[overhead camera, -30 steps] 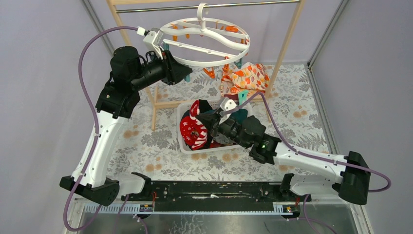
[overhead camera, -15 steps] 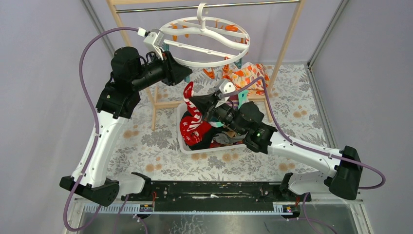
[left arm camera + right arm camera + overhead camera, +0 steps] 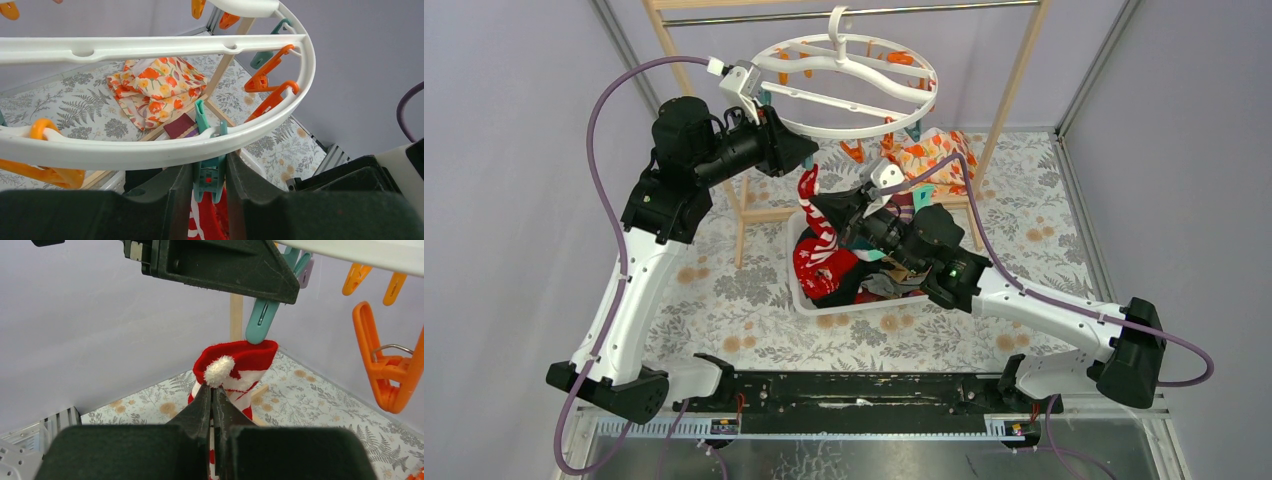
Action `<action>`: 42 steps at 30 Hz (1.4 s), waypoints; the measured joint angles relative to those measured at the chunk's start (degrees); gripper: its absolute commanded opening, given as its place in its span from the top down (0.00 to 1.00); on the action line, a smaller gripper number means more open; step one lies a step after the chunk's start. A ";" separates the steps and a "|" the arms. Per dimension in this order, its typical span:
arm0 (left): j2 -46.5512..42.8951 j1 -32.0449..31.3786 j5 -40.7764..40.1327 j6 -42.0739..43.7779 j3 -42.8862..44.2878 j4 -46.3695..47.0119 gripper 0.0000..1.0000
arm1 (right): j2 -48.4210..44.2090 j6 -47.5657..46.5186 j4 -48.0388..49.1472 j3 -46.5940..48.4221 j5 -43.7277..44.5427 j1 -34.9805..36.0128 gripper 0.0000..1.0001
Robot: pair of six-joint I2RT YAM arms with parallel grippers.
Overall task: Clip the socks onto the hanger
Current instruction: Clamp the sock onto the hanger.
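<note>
The white round hanger (image 3: 854, 130) hangs by its hook from the rack's metal bar. My left gripper (image 3: 802, 152) is shut on a teal clip (image 3: 210, 177) under the hanger's near rim (image 3: 150, 150). A red-white striped sock (image 3: 809, 185) with a white pompom is held up by my right gripper (image 3: 824, 212), which is shut on it. In the right wrist view the sock's cuff (image 3: 240, 357) sits right at the teal clip's tip (image 3: 262, 320). Other socks, one red with a white pattern (image 3: 812, 262), lie in the white bin (image 3: 809, 302).
An orange leaf-print cloth (image 3: 929, 155) lies behind the bin by the wooden rack's post (image 3: 1014, 80). Orange clips (image 3: 385, 365) dangle from the ring to the right of the sock. Grey walls close in both sides.
My right gripper has lifted the striped sock out of the bin and up toward the teal clip. The left arm has stayed still on the clip.
</note>
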 measured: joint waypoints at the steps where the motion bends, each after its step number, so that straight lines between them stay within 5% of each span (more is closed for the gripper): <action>1: 0.00 0.00 0.00 0.00 0.00 -0.02 1.00 | 0.00 -0.09 -0.22 0.04 0.00 0.00 1.00; 32: -0.31 0.00 0.02 0.22 -0.74 0.33 1.00 | -0.50 0.24 -0.28 3.93 0.00 -0.39 1.00; 34: -0.31 0.00 0.00 0.24 -0.83 0.35 0.90 | -0.50 0.31 -0.28 4.13 0.00 -0.42 1.00; 36: -0.39 0.00 -0.02 0.26 -0.96 0.35 0.57 | -0.50 0.35 -0.37 4.13 0.00 -0.44 1.00; 42: -0.96 0.00 -1.07 0.72 -0.98 0.39 0.21 | -0.50 0.35 -0.42 4.13 0.00 -0.52 1.00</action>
